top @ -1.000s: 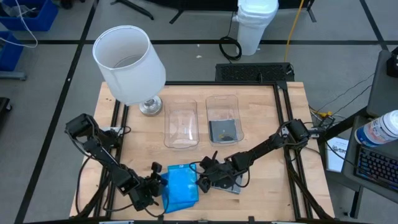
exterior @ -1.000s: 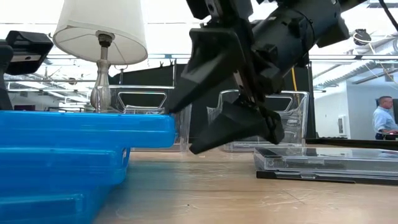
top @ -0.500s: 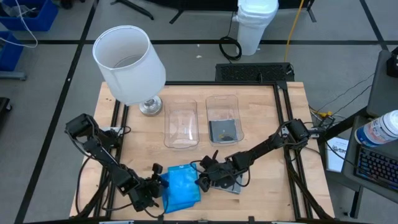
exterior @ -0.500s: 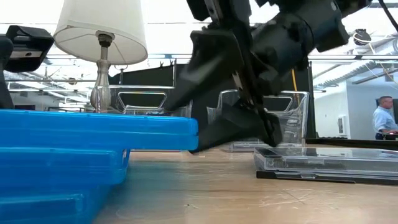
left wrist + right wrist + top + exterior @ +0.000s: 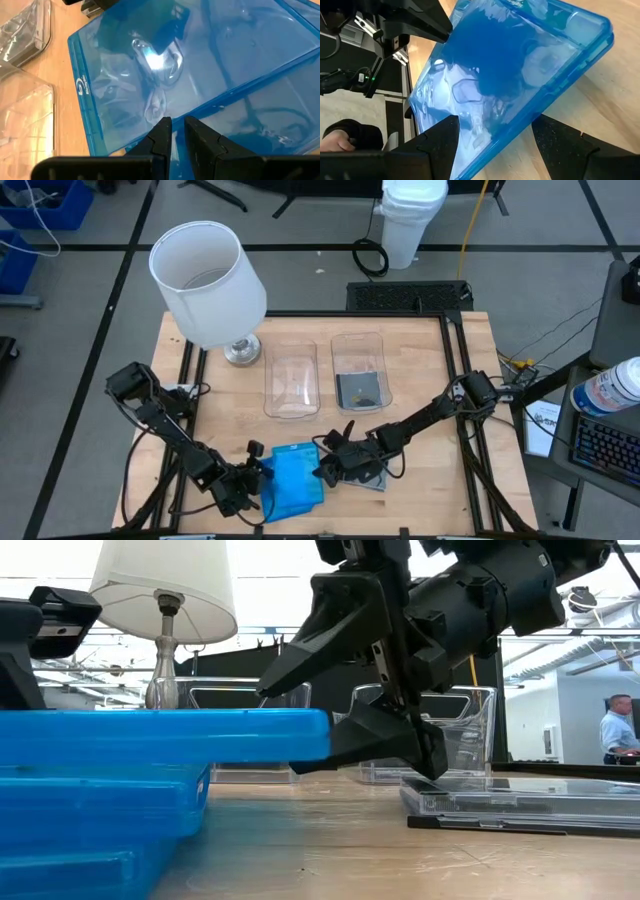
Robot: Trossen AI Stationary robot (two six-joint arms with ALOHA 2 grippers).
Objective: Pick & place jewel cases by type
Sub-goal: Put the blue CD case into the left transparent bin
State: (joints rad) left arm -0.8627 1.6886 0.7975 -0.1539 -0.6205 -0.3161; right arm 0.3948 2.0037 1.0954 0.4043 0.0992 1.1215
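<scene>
A stack of bright blue jewel cases (image 5: 293,483) lies at the table's near edge. Its top case (image 5: 160,735) juts out to the right beyond the ones below. My left gripper (image 5: 255,480) is at the stack's left side with its fingers nearly together (image 5: 173,131). My right gripper (image 5: 325,467) is open at the stack's right side. One of its fingers stands above and one below the top case's right edge (image 5: 322,735), and the case fills the gap in the right wrist view (image 5: 492,135). Smoky clear cases (image 5: 375,477) lie flat under the right arm. My left gripper has its nearly shut fingertips (image 5: 162,131) against the top blue case near its left edge (image 5: 150,112), coming slanting down from the table's left. Whether they press on its face or push its edge, I cannot tell. My right gripper: I cannot tell whether its lower finger (image 5: 370,740) touches the case's underside; the upper finger stands clear.
Two clear tubs stand mid-table: the left one (image 5: 290,380) and the right one (image 5: 360,368), which has a dark case in it. A white-shaded lamp (image 5: 205,280) stands at the far left. Bare wood lies between the tubs and the stack.
The top blue case has slid toward the table's right over the cases beneath it and risen a little. Its right edge now reaches in between my right gripper's fingers. My left gripper has barely moved. My right gripper's fingers have tipped closer to level.
</scene>
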